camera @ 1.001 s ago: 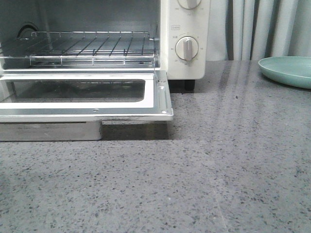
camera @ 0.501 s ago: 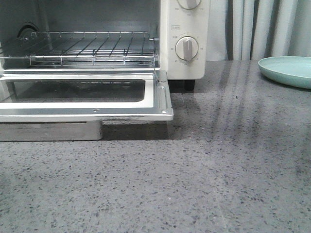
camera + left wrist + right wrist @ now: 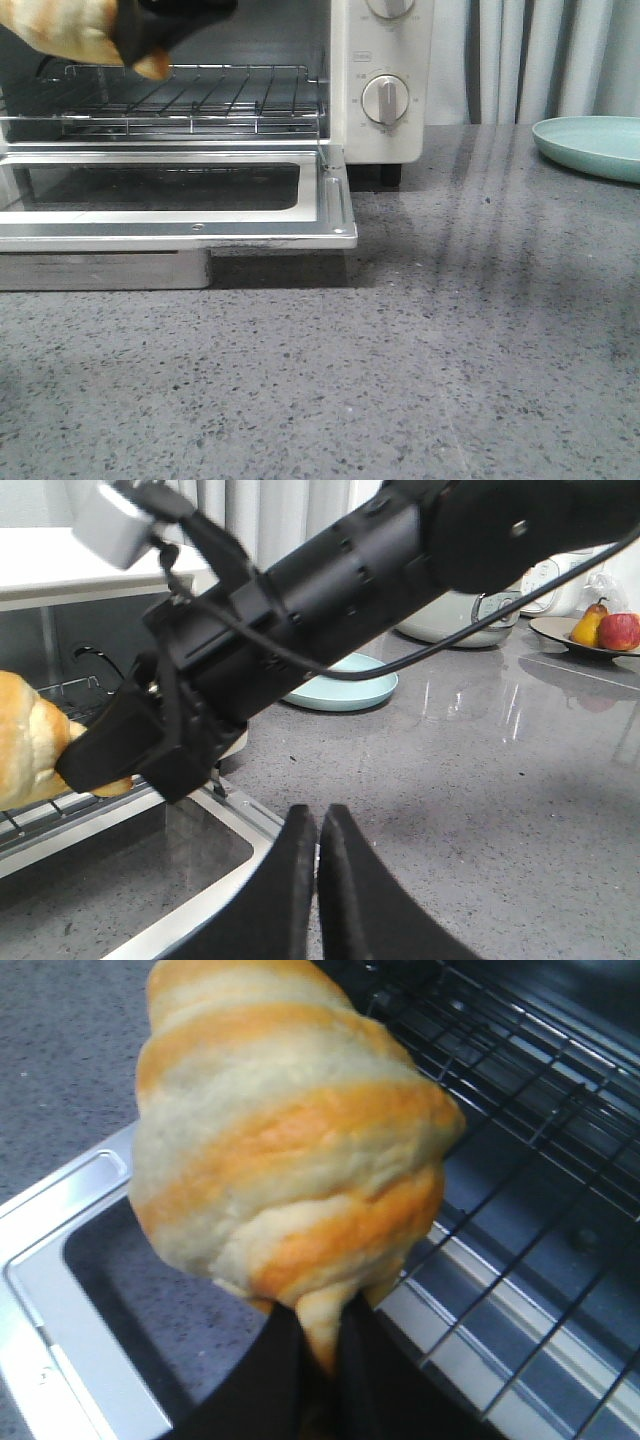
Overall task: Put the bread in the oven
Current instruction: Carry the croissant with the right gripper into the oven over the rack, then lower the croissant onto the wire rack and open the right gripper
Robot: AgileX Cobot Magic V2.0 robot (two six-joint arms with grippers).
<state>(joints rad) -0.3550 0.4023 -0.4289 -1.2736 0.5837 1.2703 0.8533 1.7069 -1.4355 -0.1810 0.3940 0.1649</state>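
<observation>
The bread [image 3: 290, 1150], a golden-orange roll with pale stripes, is pinched at one end by my right gripper [image 3: 320, 1360]. It hangs over the open glass door [image 3: 60, 1290], just in front of the wire rack [image 3: 520, 1110]. In the front view the bread [image 3: 60, 25] and right gripper [image 3: 140, 35] are at the top left, at the mouth of the cream-white oven [image 3: 380, 120]. In the left wrist view my left gripper [image 3: 318, 880] is shut and empty, above the counter beside the door's corner. It does not show in the front view.
The open door [image 3: 335, 200] juts out over the counter. A teal plate [image 3: 590, 145] sits at the right. In the left wrist view, the right arm [image 3: 350, 590] crosses above the door, and a fruit plate [image 3: 600, 630] and a pale appliance [image 3: 470, 620] stand behind it.
The right gripper with the bread has come into the front view at the top left, in front of the oven's opening. Before, neither was in sight.
</observation>
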